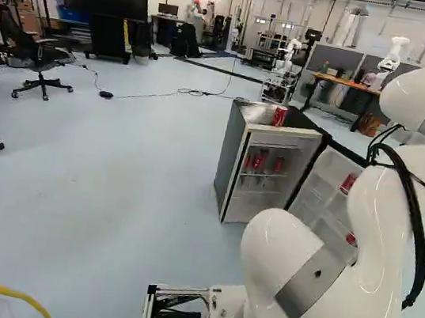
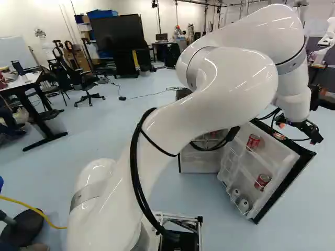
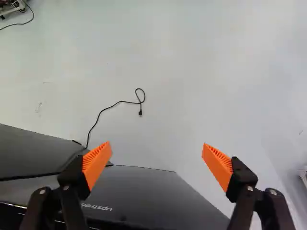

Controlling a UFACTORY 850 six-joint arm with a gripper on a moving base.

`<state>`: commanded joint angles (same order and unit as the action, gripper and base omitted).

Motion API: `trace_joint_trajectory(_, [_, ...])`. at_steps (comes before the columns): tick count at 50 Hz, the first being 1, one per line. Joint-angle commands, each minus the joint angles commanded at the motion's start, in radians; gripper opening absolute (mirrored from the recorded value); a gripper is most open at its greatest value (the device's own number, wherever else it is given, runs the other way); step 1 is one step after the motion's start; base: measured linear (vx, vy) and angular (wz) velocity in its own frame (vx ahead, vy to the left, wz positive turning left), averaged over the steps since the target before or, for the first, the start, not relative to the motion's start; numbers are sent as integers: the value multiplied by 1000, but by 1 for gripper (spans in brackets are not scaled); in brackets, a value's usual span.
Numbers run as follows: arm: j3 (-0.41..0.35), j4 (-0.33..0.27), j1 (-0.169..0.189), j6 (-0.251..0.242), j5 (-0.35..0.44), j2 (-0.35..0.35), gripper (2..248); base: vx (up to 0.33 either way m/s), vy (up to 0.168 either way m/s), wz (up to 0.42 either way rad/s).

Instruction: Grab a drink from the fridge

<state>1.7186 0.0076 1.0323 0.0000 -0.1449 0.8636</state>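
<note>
Gripper [image 3: 156, 155], spread wide and empty, hangs near the top of the open fridge door [image 2: 269, 157], seemingly on its outer side, while the red cans [image 2: 253, 141] inside that door lie lower and leftward in the right base view.

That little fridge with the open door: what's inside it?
Red cans stand on a shelf, and its door holds more cans. Whatever is behind the shelf cans is hidden by them.
</note>
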Motion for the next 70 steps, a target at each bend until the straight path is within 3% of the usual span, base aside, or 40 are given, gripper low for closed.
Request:
trace_joint_trajectory(29, [10, 0, 0, 0, -26, 27, 247, 0, 0, 0])
trace_joint_trajectory(70, [-29, 0, 11, 0, -94, 1, 247, 0, 0, 0])
